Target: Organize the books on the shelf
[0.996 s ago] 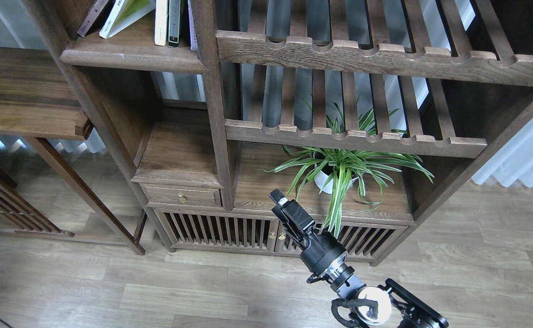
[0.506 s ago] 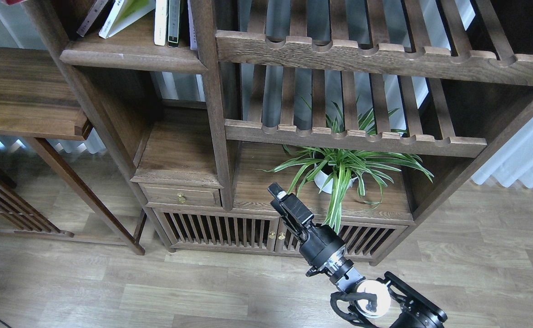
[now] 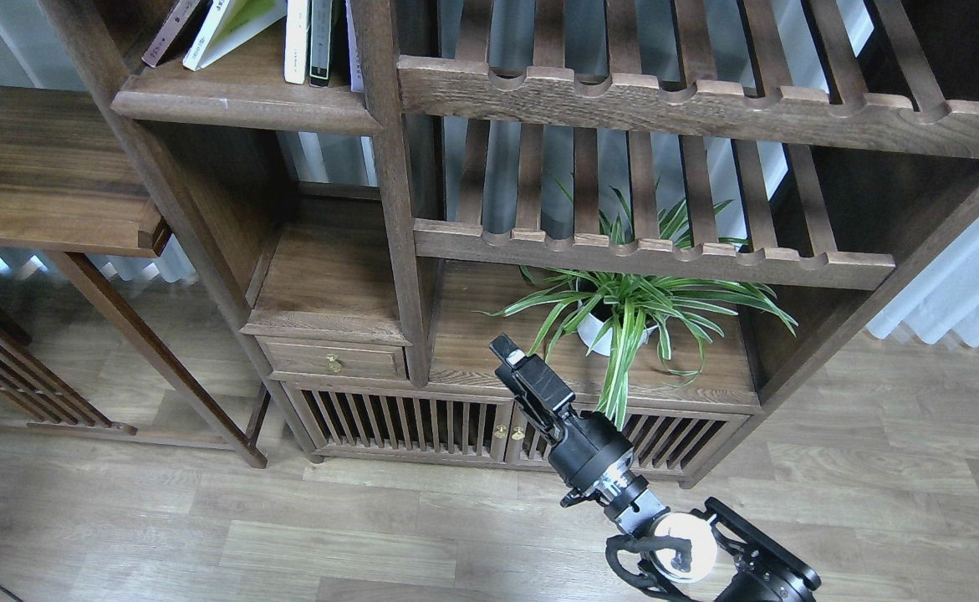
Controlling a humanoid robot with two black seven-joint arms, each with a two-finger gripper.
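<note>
While the right arm waits low in front of the bookcase, this is how things stand:

Right gripper [image 3: 506,349]: raised at the end of the arm that enters from the bottom right, hanging in front of the cupboard top beside the spider plant [image 3: 631,305]; it is seen from the side, so I cannot tell whether its fingers are apart or together, and nothing shows in it.
Left gripper: nowhere in the head view.
Books [image 3: 230,25]: up in the top-left corner, on the dark plank shelf [image 3: 242,104]; a dark one and a yellow-green-and-white one lean to the right, with thin white and dark volumes upright just beside them (tops all cut off by the edge).
Relation that matters: the books lie well apart from the gripper, up and to its left, past the upright post [image 3: 393,209]; the gripper's long axis already slants that way. Only the right arm is visible, so it looks the likelier one to reach.
Change: against half a second back almost nothing; against a second back the gripper sits slightly higher and further left. Books unmoved.
</note>
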